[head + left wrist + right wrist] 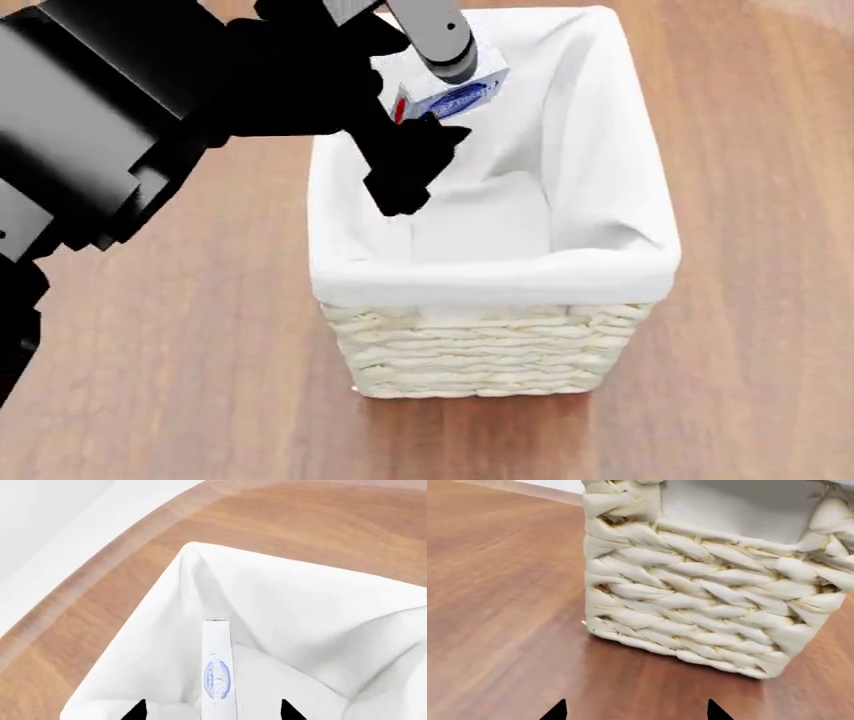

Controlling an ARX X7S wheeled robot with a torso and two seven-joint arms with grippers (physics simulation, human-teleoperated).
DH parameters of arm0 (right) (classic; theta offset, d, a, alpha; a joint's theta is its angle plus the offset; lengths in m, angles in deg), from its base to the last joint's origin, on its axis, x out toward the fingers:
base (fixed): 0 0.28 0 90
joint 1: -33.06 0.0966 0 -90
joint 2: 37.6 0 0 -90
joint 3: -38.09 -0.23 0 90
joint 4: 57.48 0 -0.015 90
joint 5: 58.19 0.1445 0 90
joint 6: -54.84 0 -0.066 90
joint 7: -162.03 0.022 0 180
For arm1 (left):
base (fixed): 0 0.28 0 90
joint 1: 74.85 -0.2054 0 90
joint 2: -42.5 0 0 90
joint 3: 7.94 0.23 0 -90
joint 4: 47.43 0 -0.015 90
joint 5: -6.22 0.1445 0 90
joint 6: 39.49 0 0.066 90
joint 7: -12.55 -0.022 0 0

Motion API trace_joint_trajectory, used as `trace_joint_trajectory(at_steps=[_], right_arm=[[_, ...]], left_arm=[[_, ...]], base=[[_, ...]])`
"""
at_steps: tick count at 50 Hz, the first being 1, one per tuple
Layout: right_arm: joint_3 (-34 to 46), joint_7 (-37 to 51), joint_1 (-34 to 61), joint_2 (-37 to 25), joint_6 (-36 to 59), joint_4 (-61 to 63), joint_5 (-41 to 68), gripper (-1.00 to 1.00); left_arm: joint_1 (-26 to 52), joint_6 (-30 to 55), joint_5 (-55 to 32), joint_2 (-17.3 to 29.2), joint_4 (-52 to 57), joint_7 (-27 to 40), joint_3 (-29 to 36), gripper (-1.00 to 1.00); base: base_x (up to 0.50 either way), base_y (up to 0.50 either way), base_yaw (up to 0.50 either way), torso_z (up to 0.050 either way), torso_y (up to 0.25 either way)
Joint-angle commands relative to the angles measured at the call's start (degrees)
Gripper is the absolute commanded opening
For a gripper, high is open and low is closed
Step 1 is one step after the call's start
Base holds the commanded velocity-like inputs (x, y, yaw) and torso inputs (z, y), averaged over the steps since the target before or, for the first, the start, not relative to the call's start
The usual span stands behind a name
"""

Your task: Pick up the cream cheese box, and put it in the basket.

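The cream wicker basket with a white cloth liner stands on the wood floor. My left gripper hangs over its far left corner. The cream cheese box, white with a blue oval logo and a red end mark, sits between the fingers above the liner. In the left wrist view the box shows edge-on over the liner. The left gripper is open, its fingertips well clear of the box on both sides. My right gripper is open and empty, low by the basket's woven wall.
Wood floor lies all round the basket. A white wall base runs along the floor's far edge in the left wrist view. My black left arm covers the upper left of the head view.
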State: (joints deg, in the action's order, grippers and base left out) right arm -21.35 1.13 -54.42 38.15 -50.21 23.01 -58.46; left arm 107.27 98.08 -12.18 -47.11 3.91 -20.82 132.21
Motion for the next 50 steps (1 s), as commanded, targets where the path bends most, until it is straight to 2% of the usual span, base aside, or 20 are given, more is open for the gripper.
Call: trace_joint_trajectory(at_steps=[1, 8, 16, 21, 24, 26, 28, 29, 30, 31, 33, 34, 35, 36, 37, 38, 39, 42, 46, 50], right_arm=[[1.6, -0.3, -0.6, 0.5, -0.2, -2.0, 0.8, 1.0], [1.6, -0.1, -0.4, 0.3, -0.1, -2.0, 0.8, 1.0], [1.8, 0.0, 0.0, 0.3, -0.2, -2.5, 1.0, 1.0], [1.8, 0.1, 0.2, 0.4, -0.5, -3.2, 1.2, 1.0], [1.9, 0.2, 0.2, 0.5, -0.7, -3.5, 1.1, 1.0], [1.9, 0.3, 0.2, 0.5, -0.6, -3.6, 1.1, 1.0], [1.8, 0.4, 0.4, 0.4, -0.5, -3.5, 1.2, 1.0], [1.4, 0.5, 0.6, 0.3, -0.2, -3.2, 1.6, 1.0], [1.1, 0.1, 0.6, 0.2, 0.1, -2.8, 2.5, 1.0], [1.0, 0.0, 0.5, -0.1, 0.3, -2.3, 2.7, 1.0], [0.3, 0.2, 0.9, -0.4, 0.7, -2.0, 3.4, 1.0], [0.0, 0.9, 1.0, -0.4, 0.8, -2.0, 3.0, 1.0], [-0.7, 0.3, 1.5, -0.6, 1.1, -2.1, 4.5, 1.0], [-0.9, 0.9, 1.8, -0.6, 1.3, -2.4, 4.0, 1.0], [-1.7, 1.1, 2.2, -0.8, 1.5, -2.4, 4.8, 1.0], [-2.3, 1.4, 2.2, -0.9, 1.8, -2.0, 5.3, 1.0], [-3.0, 1.7, 2.2, -1.4, 2.2, -1.2, 5.8, 1.0], [-3.4, 2.0, 2.0, -1.8, 2.4, -0.4, 5.9, 1.0], [-2.9, 2.3, 2.1, -1.5, 1.8, -1.1, 5.1, 1.0], [-2.8, 2.2, 2.3, -1.5, 1.9, -1.3, 5.4, 1.0]], left_arm=[[4.3, -9.1, -13.4, -0.3, -13.2, 6.1, 12.7, 1.0], [5.1, -10.8, -17.2, 0.0, -15.2, 5.9, 15.4, 1.0], [6.7, -7.8, -19.9, 3.7, -9.3, 8.0, 13.3, 1.0], [7.1, -0.8, -25.4, 11.0, 5.9, 12.3, 9.3, 1.0], [7.3, 3.2, -29.4, 16.7, 17.5, 18.1, 5.0, 1.0], [5.7, 5.4, -33.2, 22.9, 30.5, 24.3, 0.8, 1.0], [3.9, 7.8, -36.1, 25.7, 37.1, 30.7, -2.6, 1.0], [-0.4, 5.8, -38.3, 29.9, 45.6, 33.4, -5.4, 1.0], [-3.5, 7.5, -38.2, 32.0, 50.4, 42.0, -6.8, 1.0], [-7.3, 4.6, -40.0, 34.9, 55.9, 42.0, -8.8, 1.0], [-17.0, 1.7, -43.8, 40.0, 65.4, 51.8, -13.8, 1.0], [-19.4, 3.0, -42.7, 41.8, 68.7, 55.0, -12.6, 1.0], [-28.0, -4.9, -43.0, 45.5, 75.9, 57.4, -15.9, 1.0], [-32.3, -4.7, -43.1, 46.9, 77.5, 59.4, -15.5, 1.0], [-40.9, -11.8, -34.6, 51.0, 84.9, 62.8, -15.3, 1.0], [-46.3, -14.6, -33.7, 52.5, 85.9, 64.1, -15.9, 1.0], [-54.9, -20.1, -25.7, 54.6, 87.3, 66.5, -13.8, 1.0], [-67.6, -27.3, -11.5, 55.9, 85.3, 71.6, -9.2, 1.0], [-78.7, -42.6, -7.1, 54.0, 75.1, 72.6, -8.1, 1.0], [-80.7, -50.6, -8.3, 52.0, 68.3, 69.7, -8.6, 1.0]], base=[[0.0, 0.0, 0.0, 0.0, 0.0], [0.0, 0.0, 0.0, 0.0, 0.0], [0.0, 0.0, 0.0, 0.0, 0.0], [0.0, 0.0, 0.0, 0.0, 0.0], [0.0, 0.0, 0.0, 0.0, 0.0], [0.0, 0.0, 0.0, 0.0, 0.0], [0.0, 0.0, 0.0, 0.0, 0.0], [0.0, 0.0, 0.0, 0.0, 0.0], [0.0, 0.0, 0.0, 0.0, 0.0], [0.0, 0.0, 0.0, 0.0, 0.0], [0.0, 0.0, 0.0, 0.0, 0.0], [0.0, 0.0, 0.0, 0.0, 0.0], [0.0, 0.0, 0.0, 0.0, 0.0], [0.0, 0.0, 0.0, 0.0, 0.0], [0.0, 0.0, 0.0, -0.015, 0.0], [0.0, 0.0, 0.0, 0.0, 0.0], [0.0, 0.0, 0.0, 0.0, 0.0], [0.0, 0.0, 0.0, 0.0, 0.0], [0.0, 0.0, 0.0, 0.0, 0.0], [0.0, 0.0, 0.0, 0.0, 0.0]])
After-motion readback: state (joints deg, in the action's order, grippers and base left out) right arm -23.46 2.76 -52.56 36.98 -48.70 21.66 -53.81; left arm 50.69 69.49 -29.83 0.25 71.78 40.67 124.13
